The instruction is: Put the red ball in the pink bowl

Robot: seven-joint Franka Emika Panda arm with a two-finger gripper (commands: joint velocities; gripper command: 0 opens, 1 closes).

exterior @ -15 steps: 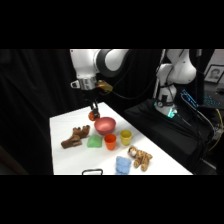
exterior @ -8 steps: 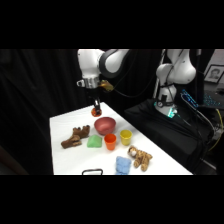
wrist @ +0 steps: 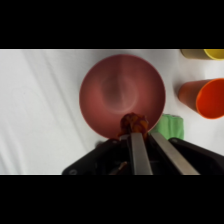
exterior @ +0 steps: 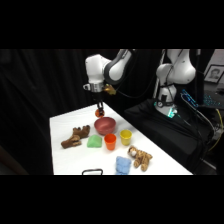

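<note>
Red ball (wrist: 133,122) clenched in the gripper (wrist: 134,131), hanging in the air over the pink bowl's (wrist: 107,80) near rim, bowl centre just ahead, toward the table's far edge.

We see the arm reaching out from its base at roughly two o'clock in the side view, the white links arching over toward the middle of the picture, the wrist turned straight down. Our gripper (exterior: 100,110) hangs above the surface (clear of it, not touching). In the wrist view its black linkage rises from six o'clock, and the two fingers (wrist: 138,150) stand close together, closed on the red ball (wrist: 133,122) held at their tips.
</note>
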